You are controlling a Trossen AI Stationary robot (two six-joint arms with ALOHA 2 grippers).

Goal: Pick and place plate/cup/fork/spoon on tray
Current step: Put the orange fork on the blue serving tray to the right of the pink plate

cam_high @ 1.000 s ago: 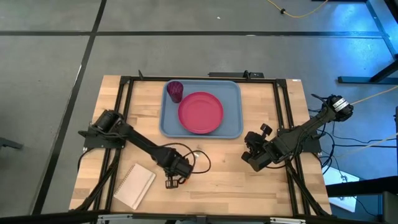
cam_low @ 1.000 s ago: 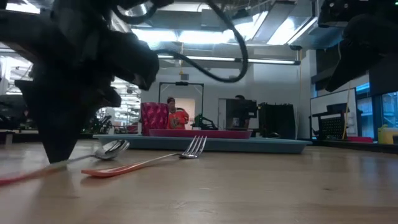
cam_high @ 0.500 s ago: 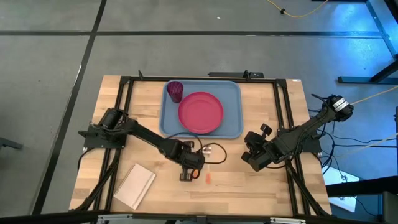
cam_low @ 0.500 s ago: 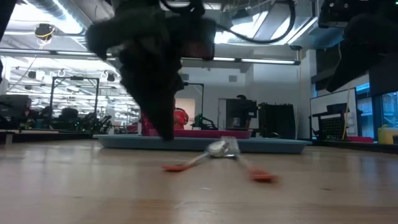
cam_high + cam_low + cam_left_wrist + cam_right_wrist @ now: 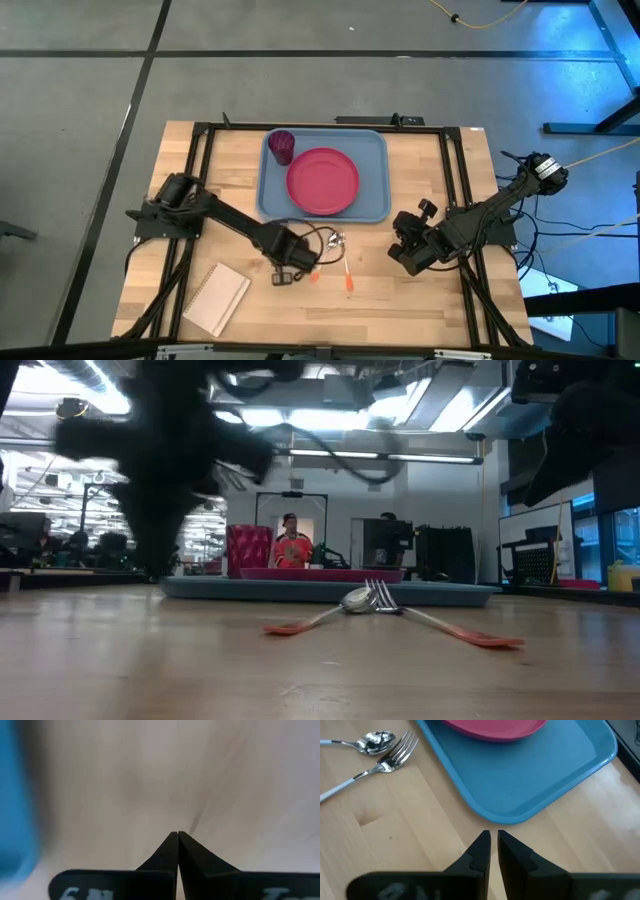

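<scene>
Mostly blurred: left gripper (image 5: pixel 177 836) pressed together, empty | right gripper (image 5: pixel 492 836) nearly together | fork (image 5: pixel 395 756), spoon (image 5: pixel 372 742) handles cut off

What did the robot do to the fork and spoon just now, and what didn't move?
The left gripper swept the fork and spoon sideways across the table toward the right arm, then pulled back a little; they now lie just in front of the tray, heads together. It holds neither, its fingers shut and empty. The plate, cup, notebook and right gripper stayed put.
</scene>
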